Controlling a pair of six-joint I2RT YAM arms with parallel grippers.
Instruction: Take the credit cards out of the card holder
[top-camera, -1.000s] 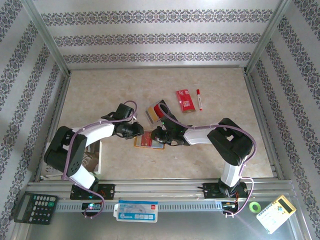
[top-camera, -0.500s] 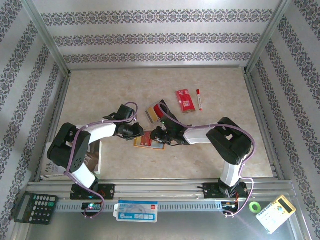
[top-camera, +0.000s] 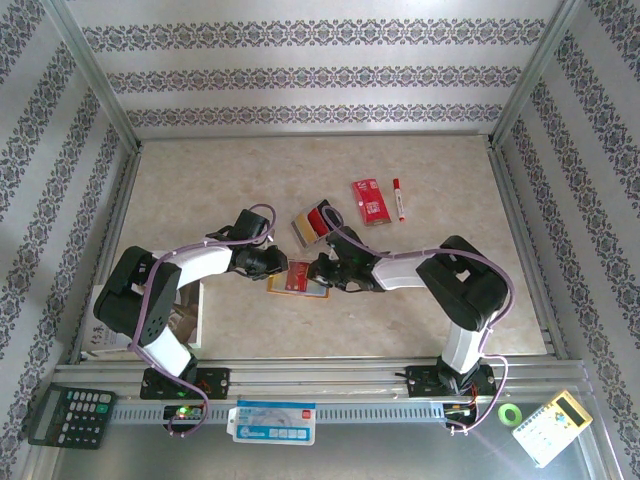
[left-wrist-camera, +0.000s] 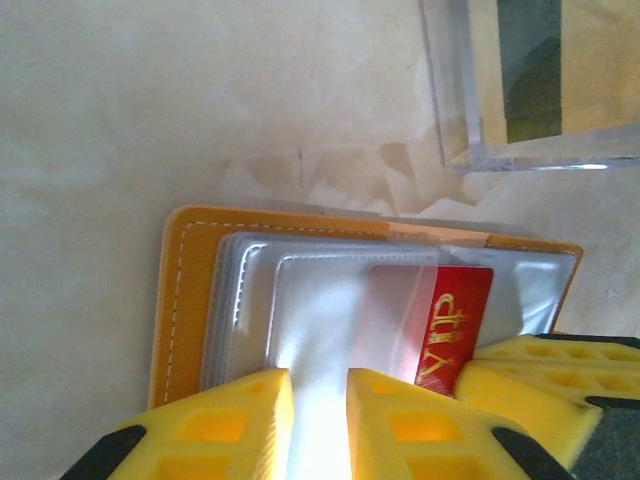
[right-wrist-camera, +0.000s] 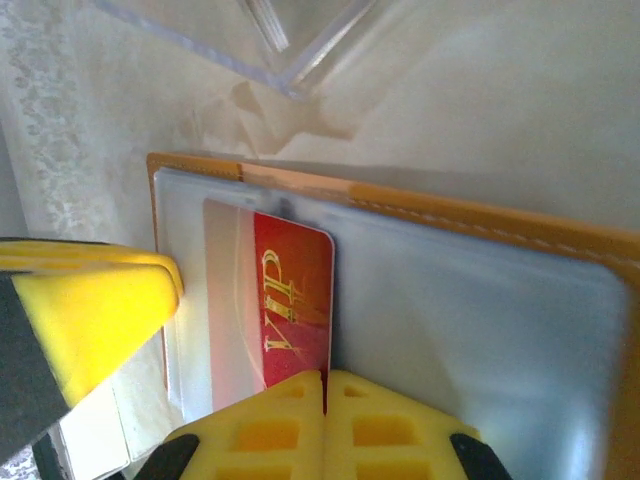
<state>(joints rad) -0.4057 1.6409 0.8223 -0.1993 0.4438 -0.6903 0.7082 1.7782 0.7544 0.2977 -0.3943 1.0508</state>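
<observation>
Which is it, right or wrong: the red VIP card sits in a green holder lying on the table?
Wrong in one respect: the holder is orange, not green, as the left wrist view shows. The red VIP card does sit in it, and it lies on the table.

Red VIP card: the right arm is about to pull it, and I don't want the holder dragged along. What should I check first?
1. The right gripper is shut on the red card: ok.
2. Card partly out of its clear pocket: ok.
3. The left gripper pinning the card holder: cannot tell; its fingers stand slightly apart over the pockets.
4. Holder open and flat: ok.
5. The clear box apart from the holder: ok.
</observation>
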